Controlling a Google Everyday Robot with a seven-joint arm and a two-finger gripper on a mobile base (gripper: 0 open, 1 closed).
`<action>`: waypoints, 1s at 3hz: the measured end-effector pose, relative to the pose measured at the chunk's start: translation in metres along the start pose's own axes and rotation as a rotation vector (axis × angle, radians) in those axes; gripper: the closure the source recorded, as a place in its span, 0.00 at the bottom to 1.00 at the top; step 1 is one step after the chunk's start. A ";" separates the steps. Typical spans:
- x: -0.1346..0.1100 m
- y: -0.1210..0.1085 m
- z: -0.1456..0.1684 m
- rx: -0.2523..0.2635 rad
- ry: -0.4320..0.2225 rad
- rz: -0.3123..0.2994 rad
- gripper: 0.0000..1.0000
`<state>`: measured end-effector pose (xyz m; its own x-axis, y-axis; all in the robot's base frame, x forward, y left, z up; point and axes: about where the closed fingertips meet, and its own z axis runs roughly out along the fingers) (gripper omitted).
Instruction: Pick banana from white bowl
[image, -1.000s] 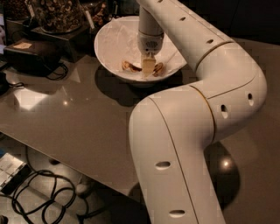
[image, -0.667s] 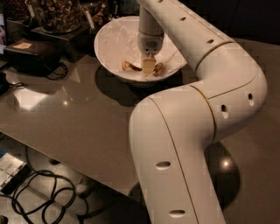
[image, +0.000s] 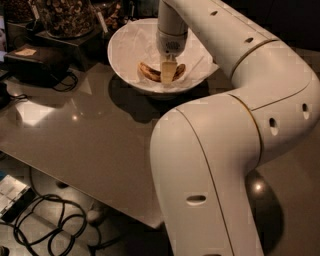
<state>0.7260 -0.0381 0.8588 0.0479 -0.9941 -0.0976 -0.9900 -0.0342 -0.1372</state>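
Yellow-brown blotched curved banana (image: 149, 71) is being lifted in the deep round white paper-lined bowl (image: 125, 55) on the grey tabletop (image: 90, 130), long axis left-right. Our tool (image: 168, 78) sits right over its middle; it is clenched on the banana.

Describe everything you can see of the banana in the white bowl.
The small curved banana is yellow-brown with dark brown blotches and looks overripe. It is held on its side in the large deep round white bowl, being lifted off the crumpled white paper lining. Its two ends show to the left and right. Its middle is hidden behind the robot's gripper, which hangs inside the bowl directly over it. The gripper holds the banana.
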 end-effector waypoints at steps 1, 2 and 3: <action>0.000 0.000 0.000 0.000 0.000 0.000 1.00; -0.002 0.004 -0.016 0.032 -0.002 0.015 1.00; -0.014 0.041 -0.046 0.064 -0.040 0.005 1.00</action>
<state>0.6789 -0.0305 0.9004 0.0497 -0.9892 -0.1376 -0.9797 -0.0215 -0.1992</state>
